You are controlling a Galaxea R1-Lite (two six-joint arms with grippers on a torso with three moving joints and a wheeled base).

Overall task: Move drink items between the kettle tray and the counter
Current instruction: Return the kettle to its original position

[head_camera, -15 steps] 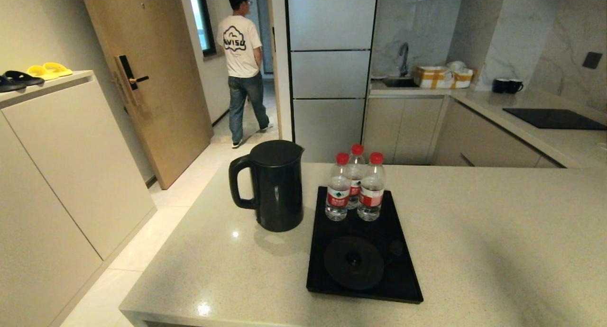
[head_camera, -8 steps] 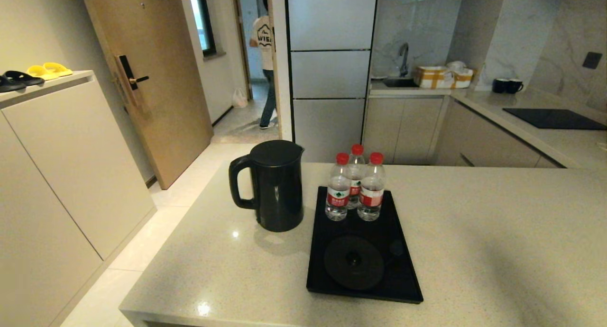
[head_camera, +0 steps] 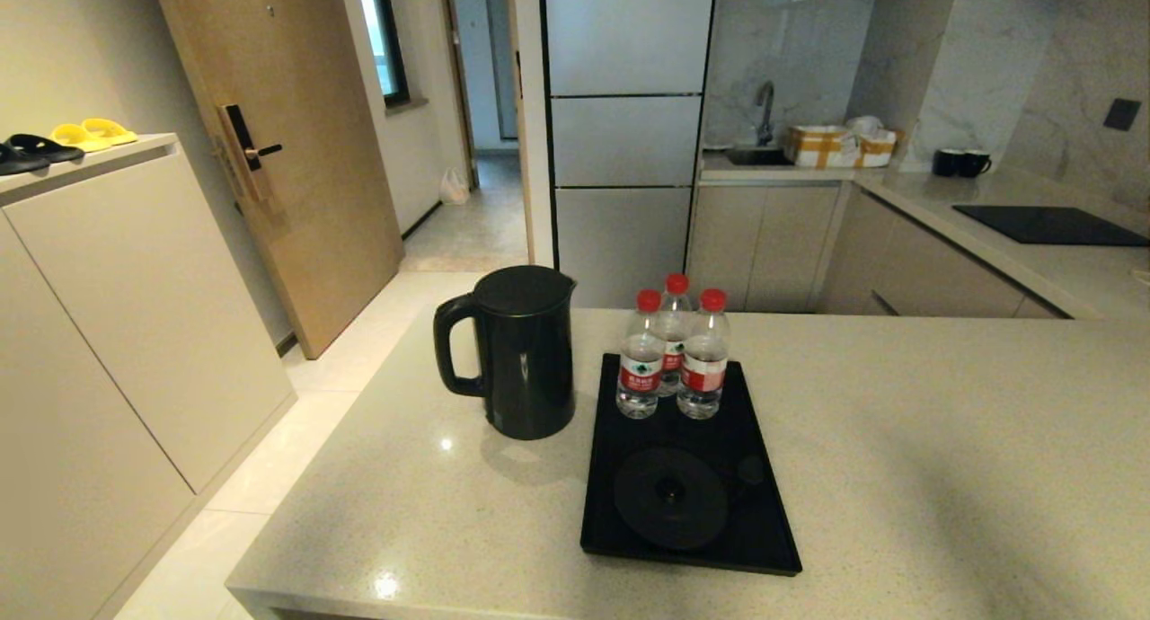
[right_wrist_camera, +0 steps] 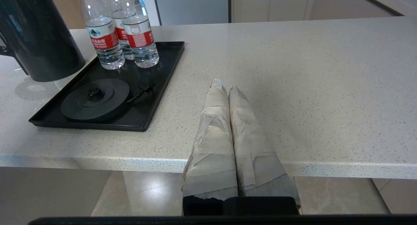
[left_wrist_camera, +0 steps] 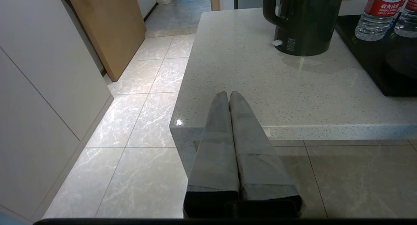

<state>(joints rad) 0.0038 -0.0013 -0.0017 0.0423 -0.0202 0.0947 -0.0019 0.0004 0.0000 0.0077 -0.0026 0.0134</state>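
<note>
Head view shows the tall glossy black kettle at frame centre on the beige speckled tabletop, just beside the flat black tray. Both tools, left tool and right tool, are pressed together, empty; reaching seems next.

I see a glossy black kettle on speckled, polished stone bench; the tray shines black, bottles are clear plastic, and both grippers' fingers are tape-wrapped, matt.

Both wrist views crop the kettle's top, and the rear water bottle stands half hidden.
</note>
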